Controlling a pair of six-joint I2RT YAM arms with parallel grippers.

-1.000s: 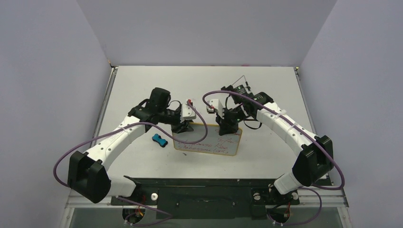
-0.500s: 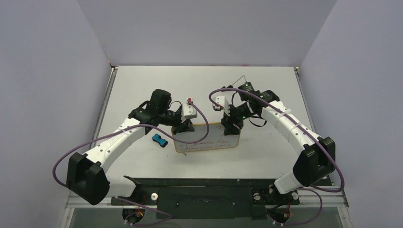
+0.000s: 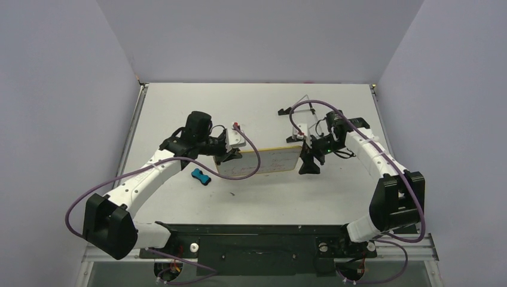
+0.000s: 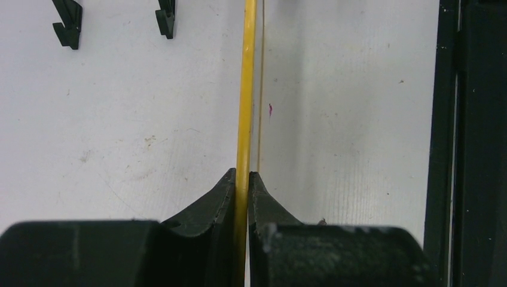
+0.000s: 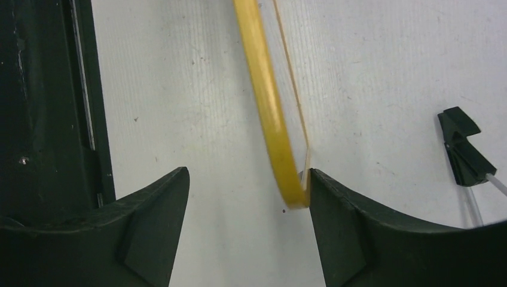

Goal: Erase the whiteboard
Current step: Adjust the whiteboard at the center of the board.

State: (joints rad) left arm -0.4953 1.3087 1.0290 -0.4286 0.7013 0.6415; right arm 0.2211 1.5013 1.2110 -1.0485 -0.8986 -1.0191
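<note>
1. The bench (image 3: 197, 107) carries everything. Both arms reach in over its middle from opposite sides.
2. The whiteboard (image 3: 269, 160) is tipped up on edge, and its long axis runs straight from one tool to the other. Each wrist view shows it edge-on as a thin yellow line (image 4: 245, 89) leading away from the fingertips. I cannot tell whether its lower edge rests on the bench. Faint writing shows on its face, so I judge the wiping not yet done.
3. The left tool (image 4: 242, 179) is clenched on the frame, with both fingers pinching the board's near end.
4. The right tool (image 5: 248, 179) is released, its jaws spread wide around the board's other end. The frame's corner (image 5: 293, 191) touches the inside of one finger (image 5: 335, 215) and stands well apart from the other.
5. The eraser (image 3: 201, 176) lies on the bench just outside the left tool, on the side away from the board, so the whole board lies between it and the right tool. The nearer arm is the busy one. In my judgement the free right tool must either close to take over the hold or travel round the board.
</note>
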